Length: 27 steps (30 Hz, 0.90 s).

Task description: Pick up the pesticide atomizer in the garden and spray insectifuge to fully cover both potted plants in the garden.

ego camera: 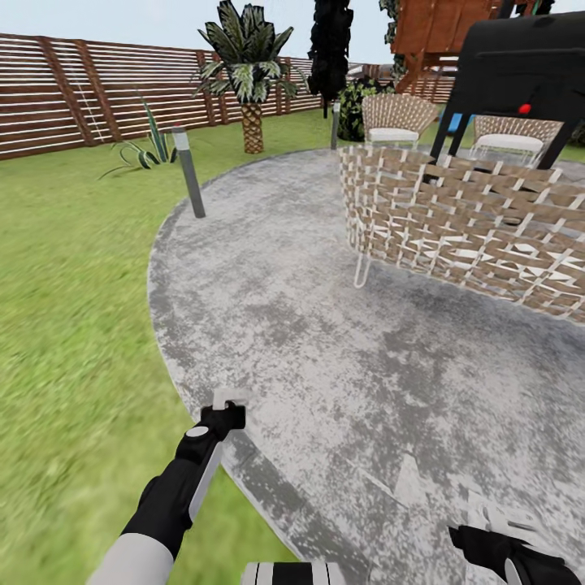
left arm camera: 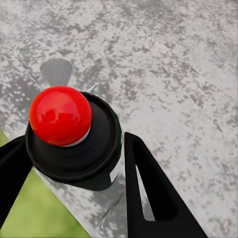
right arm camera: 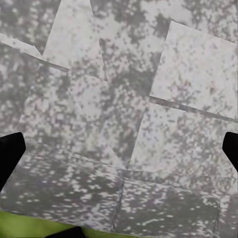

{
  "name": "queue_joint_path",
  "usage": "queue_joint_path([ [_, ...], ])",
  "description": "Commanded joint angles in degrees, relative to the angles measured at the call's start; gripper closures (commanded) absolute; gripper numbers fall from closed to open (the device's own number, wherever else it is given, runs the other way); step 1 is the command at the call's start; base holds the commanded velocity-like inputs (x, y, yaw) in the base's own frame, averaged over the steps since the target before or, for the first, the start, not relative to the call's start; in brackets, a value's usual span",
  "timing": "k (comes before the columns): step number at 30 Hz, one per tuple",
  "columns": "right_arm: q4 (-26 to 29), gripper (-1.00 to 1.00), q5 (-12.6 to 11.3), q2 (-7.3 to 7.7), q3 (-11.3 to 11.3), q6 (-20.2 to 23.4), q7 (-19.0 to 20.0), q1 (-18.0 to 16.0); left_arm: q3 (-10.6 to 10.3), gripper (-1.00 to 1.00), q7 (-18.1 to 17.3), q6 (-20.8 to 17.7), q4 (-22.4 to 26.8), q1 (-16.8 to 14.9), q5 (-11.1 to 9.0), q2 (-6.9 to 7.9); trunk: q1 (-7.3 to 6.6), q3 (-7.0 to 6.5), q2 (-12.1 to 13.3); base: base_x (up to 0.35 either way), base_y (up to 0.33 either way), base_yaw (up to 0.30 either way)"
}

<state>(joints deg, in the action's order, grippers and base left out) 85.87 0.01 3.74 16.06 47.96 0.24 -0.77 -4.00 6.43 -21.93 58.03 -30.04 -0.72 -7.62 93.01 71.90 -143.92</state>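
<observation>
Left gripper (left arm camera: 74, 163) clenched on dark round-capped bottle with red ball top (left arm camera: 60, 115), body hidden, right gripper (right arm camera: 119, 148) fingertips spread, mostly cropped, over mottled grey paved patio (ego camera: 325, 325).

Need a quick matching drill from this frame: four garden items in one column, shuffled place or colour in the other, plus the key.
Items:
1. lamp post
2. palm tree
3. woven chair
4. fence

Descriptions:
A. brown horizontal slats along the far lawn edge
B. grey, at the patio's left rim
C. scaly trunk, standing on the grass
D. lattice back, on the patio at right

Pairs: 1-B, 2-C, 3-D, 4-A
</observation>
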Motion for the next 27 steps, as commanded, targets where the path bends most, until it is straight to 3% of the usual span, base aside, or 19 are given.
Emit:
queue_joint_path([
  [1,0.08,-1.0,-0.01,0.01,0.02,0.29,0.03,-0.02,-0.14,1.0,0.34,-0.29,0.07,-0.02,-0.07,0.01,0.01,0.03,-0.02,0.139,0.18,-0.007],
  [16,0.08,-1.0,0.08,0.1,0.12,0.29,0.03,-0.02,-0.22,1.0,0.36,-1.76,0.07,-0.02,-0.07,-0.04,0.01,-0.95,-0.02,0.021,0.029,-0.001],
  [20,0.08,-1.0,0.05,0.09,1.92,0.29,0.03,-0.02,-0.22,1.0,0.36,-1.79,0.07,-0.02,-0.07,-0.08,0.01,-1.31,-0.02,0.0,0.0,0.0],
  [22,0.08,-1.0,0.01,0.05,3.84,0.29,0.03,-0.02,-0.29,1.0,0.4,-1.8,0.07,-0.02,-0.07,-0.11,0.01,-1.49,-0.02,0.0,0.0,0.0],
  [27,0.08,-1.0,0.0,0.0,4.3,0.29,0.03,-0.02,-0.31,1.0,0.36,-1.83,0.07,-0.03,-0.07,-0.12,0.01,-1.94,-0.02,0.0,0.0,0.0],
])
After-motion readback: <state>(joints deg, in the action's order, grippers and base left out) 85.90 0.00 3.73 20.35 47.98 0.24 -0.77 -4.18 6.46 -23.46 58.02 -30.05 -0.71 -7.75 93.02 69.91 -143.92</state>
